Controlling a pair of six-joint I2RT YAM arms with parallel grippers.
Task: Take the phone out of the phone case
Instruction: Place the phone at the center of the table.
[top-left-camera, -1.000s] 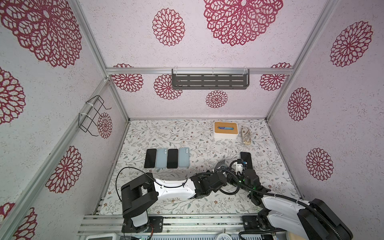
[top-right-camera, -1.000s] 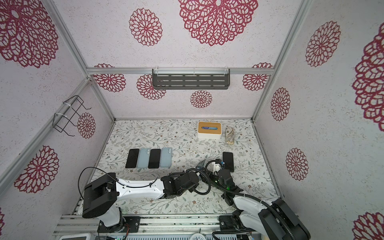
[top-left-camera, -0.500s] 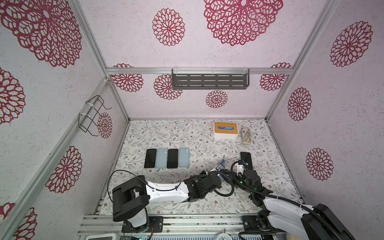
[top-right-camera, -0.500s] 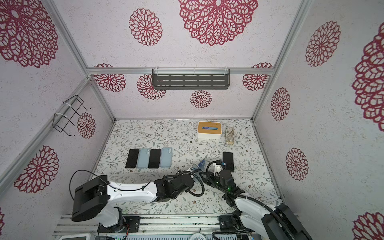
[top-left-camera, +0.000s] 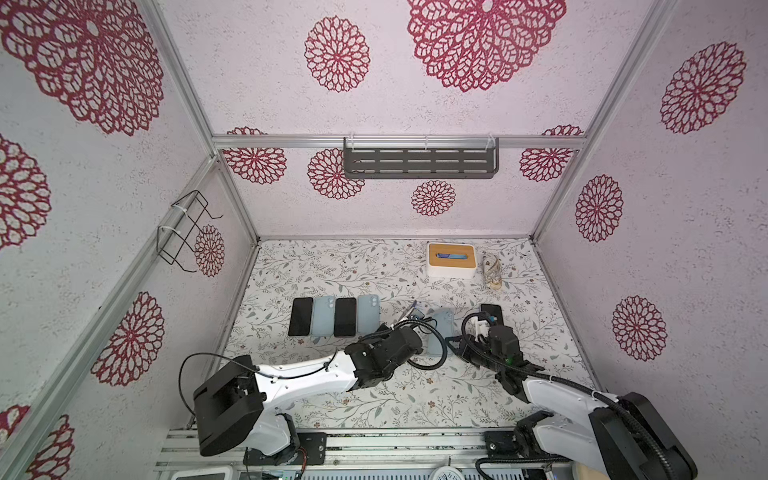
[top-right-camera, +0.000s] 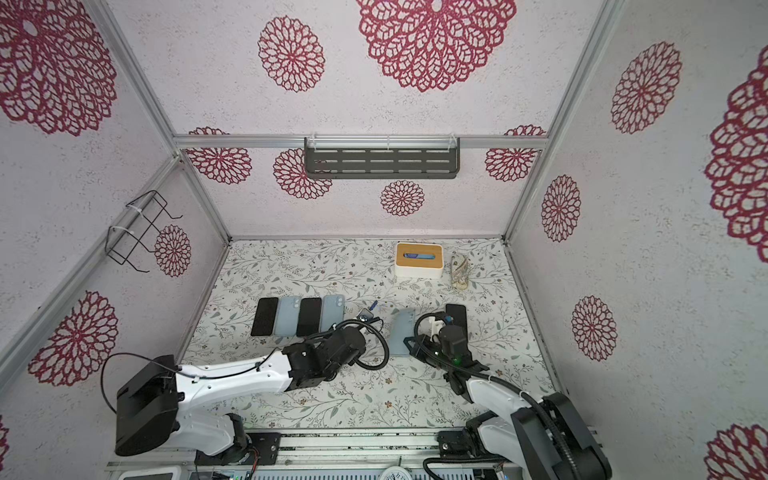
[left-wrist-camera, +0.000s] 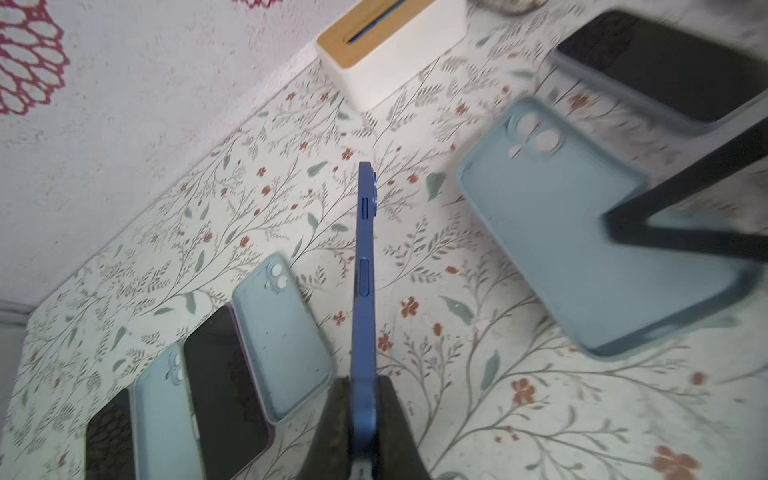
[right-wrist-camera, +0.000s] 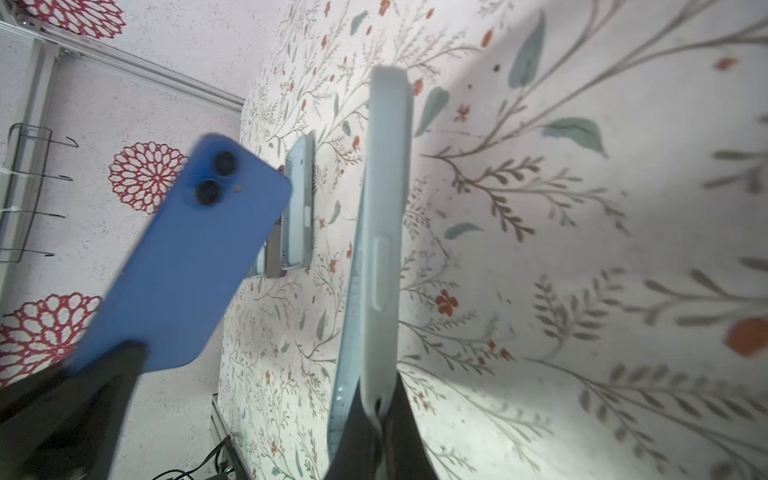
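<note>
Blue rigid phone (left-wrist-camera: 363, 270), likely slick, is clamped by its end in the left end effector (left-wrist-camera: 363, 399). Beside it, the right end effector (right-wrist-camera: 376, 411) pinches the soft pale-blue silicone case (right-wrist-camera: 384, 232) by its rim.

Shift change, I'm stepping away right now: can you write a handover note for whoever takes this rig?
Left gripper: shut on the blue phone, held edge-on.
Right gripper: shut on the light-blue case, which is empty.
Done: phone and case are apart, one in each gripper.
Left: set both down, perhaps by the row of phones and cases.
</note>
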